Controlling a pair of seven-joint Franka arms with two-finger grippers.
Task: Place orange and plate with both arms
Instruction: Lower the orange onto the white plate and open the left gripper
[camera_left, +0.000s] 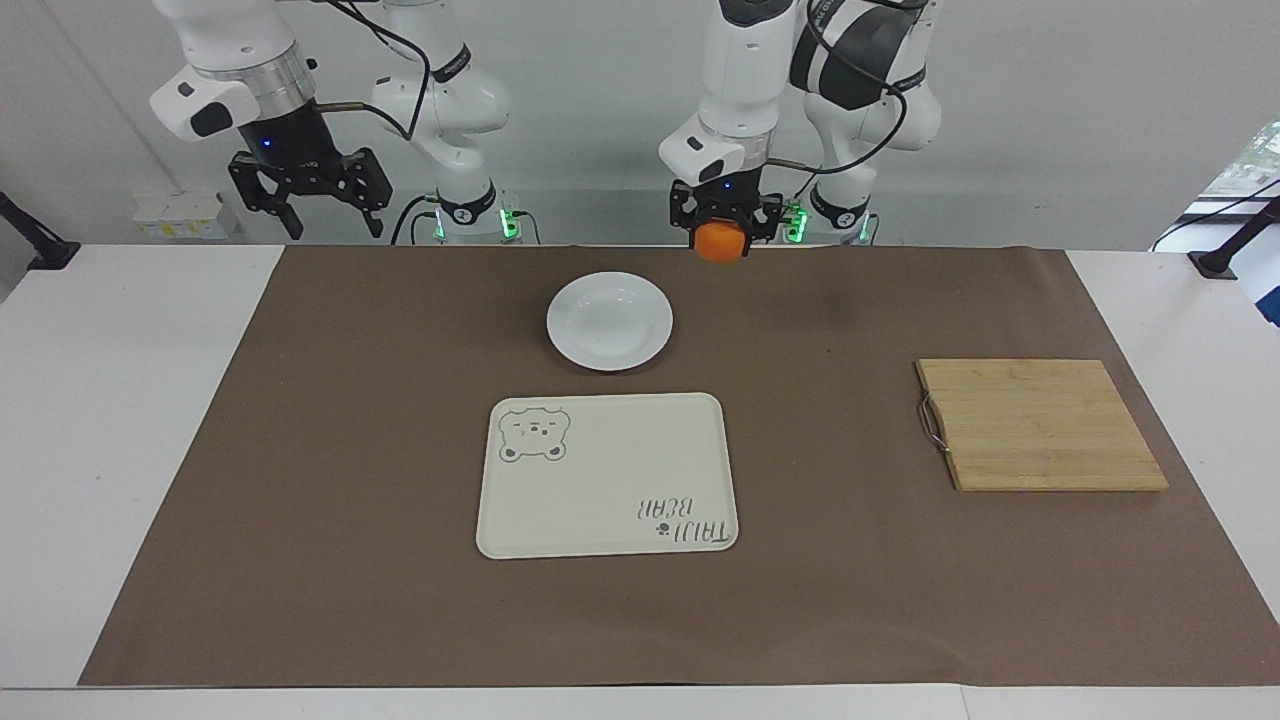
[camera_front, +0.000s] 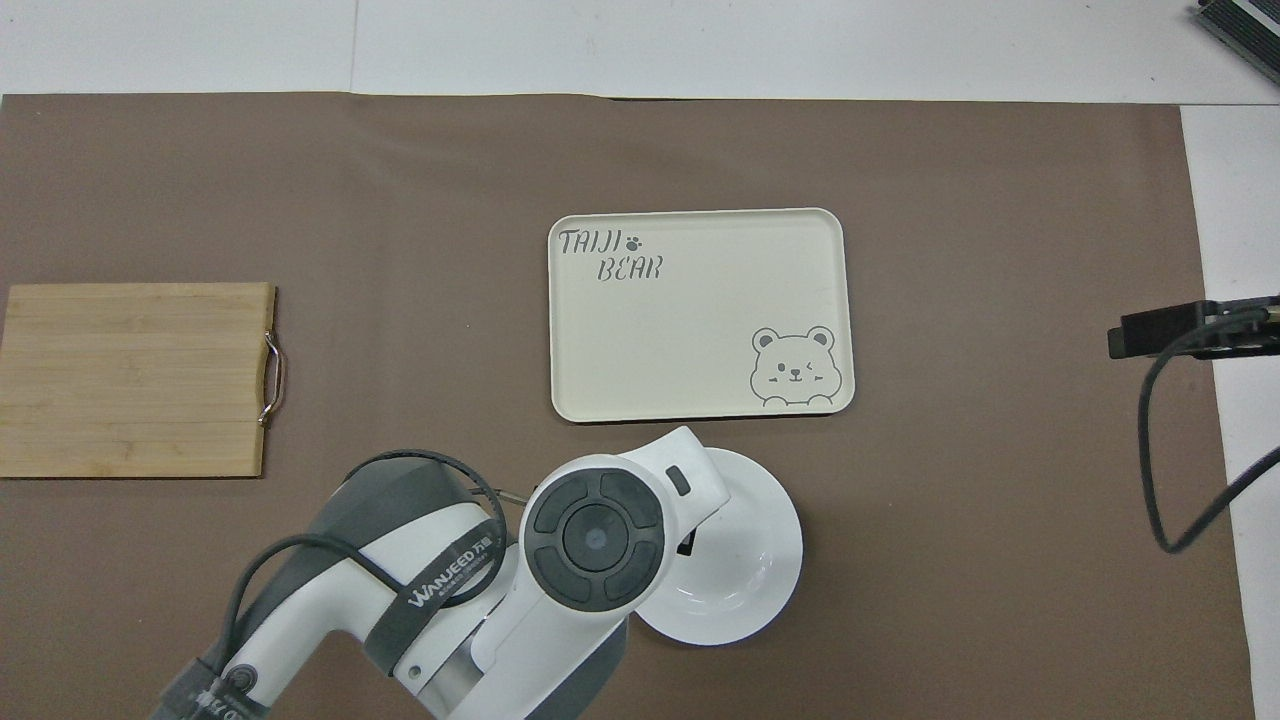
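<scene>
Orange (camera_left: 720, 243) pinched in left gripper (camera_left: 722, 232), raised just beside plate (camera_left: 609, 320) toward left arm's end, probably for dropping in; right gripper (camera_left: 309, 196) spread, waiting well apart from plate.

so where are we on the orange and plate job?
Done: left gripper has lifted the orange. In hand: it holds it in the air beside the plate. Left: orange not set down, plate untouched on the mat; right gripper waits open.
</scene>
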